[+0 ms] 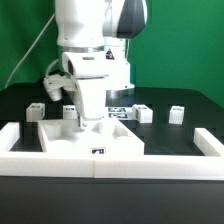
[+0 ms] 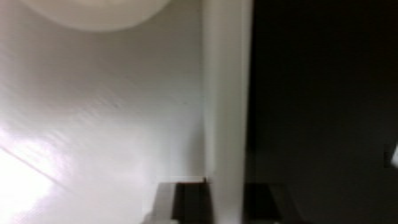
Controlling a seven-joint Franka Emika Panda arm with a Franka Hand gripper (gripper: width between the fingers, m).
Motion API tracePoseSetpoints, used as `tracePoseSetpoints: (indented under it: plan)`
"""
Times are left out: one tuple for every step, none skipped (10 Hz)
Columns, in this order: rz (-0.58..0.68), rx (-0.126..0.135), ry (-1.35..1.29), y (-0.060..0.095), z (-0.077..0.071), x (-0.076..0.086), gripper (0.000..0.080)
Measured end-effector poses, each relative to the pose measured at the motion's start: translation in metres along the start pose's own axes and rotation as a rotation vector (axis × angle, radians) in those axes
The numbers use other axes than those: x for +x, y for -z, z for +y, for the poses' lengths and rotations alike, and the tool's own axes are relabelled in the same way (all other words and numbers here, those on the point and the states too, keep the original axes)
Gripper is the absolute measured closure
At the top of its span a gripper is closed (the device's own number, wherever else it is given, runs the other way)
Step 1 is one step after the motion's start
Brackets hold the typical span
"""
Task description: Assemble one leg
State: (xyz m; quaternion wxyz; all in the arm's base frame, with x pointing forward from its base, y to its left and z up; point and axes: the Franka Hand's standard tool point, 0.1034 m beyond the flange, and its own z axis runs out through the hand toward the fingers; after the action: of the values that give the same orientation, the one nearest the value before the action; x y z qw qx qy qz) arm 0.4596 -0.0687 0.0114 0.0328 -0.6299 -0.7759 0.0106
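Note:
Several legs stand on the black table behind the arm: small white blocks at the exterior view's left (image 1: 35, 113), beside the gripper (image 1: 70, 110), and at the right (image 1: 143, 113) (image 1: 177, 115). My gripper (image 1: 88, 117) is down at the back edge of the large white square tray-like part (image 1: 60, 142). In the wrist view my gripper (image 2: 226, 203) has its dark fingers (image 2: 187, 203) on either side of the tray-like part's upright rim (image 2: 224, 110), pressed against it. None of the legs is held.
A white wall (image 1: 110, 163) runs along the front, with raised ends at the exterior view's left (image 1: 18, 138) and right (image 1: 208, 140). The marker board (image 1: 120, 106) lies behind the tray-like part. A white sliver (image 2: 393, 155) shows on the black table.

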Motion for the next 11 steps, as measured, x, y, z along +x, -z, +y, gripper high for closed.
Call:
tracePoseSetpoints:
  plan:
    - [0.002,-0.010,-0.037,0.000,0.006,0.016,0.0738]
    - [0.008,-0.021,-0.095,-0.001,0.013,0.037,0.0737]
    - [0.015,-0.025,-0.133,-0.001,0.023,0.061,0.0737]
    - [0.018,-0.029,-0.163,-0.001,0.031,0.076,0.0737]
    - [0.022,-0.035,-0.183,-0.001,0.040,0.092,0.0737]
    - [0.024,-0.040,-0.190,0.000,0.047,0.103,0.0737]
    - [0.026,-0.043,-0.193,0.001,0.050,0.111,0.0737]
    - [0.027,-0.043,-0.186,0.001,0.051,0.117,0.0738]
    - [0.028,-0.045,-0.194,0.002,0.053,0.124,0.0738]
    - [0.030,-0.046,-0.198,0.002,0.054,0.130,0.0738]
    - [0.030,-0.046,-0.193,0.002,0.055,0.133,0.0738]
